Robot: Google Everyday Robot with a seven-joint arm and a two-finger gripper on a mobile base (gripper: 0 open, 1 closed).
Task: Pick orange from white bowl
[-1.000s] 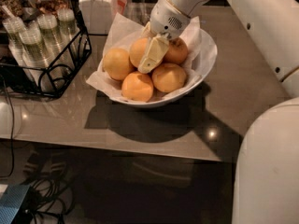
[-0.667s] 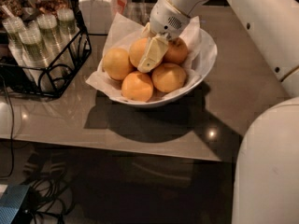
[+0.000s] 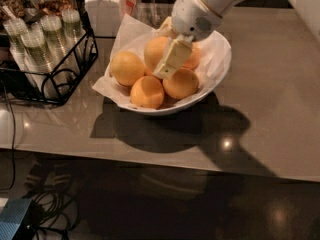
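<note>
the gripper has moved since a second ago: it has risen a little, shifted across and closed its jaws a good way, but the bowl point(image 3: 172, 109), the paper point(image 3: 125, 34) lining it and the other four fruits sit where they sat, while the back middle orange has shifted up and to the right with the gripper. so you're just past the grasp step, starting the lift. the gripper is down inside the bowl, lying right across the front of the orange point(image 3: 154, 51) you want, the big pale one at the back middle of the pile. it has clamped on the fruit, so count the grab as done. the orange itself is in the bowl, just starting to rise from the other oranges point(image 3: 147, 91), not lifted clear. my read: the approach, the lining up and the grip are done. what's left is a straight lift up and out over the rim. watch the neighbours when you pull, since they're packed tight and one could roll, and the paper could drag along. the bowl sits on the table point(image 3: 270, 99) just beside the wire rack point(image 3: 45, 59) on the left, so don't swing that way.
</note>
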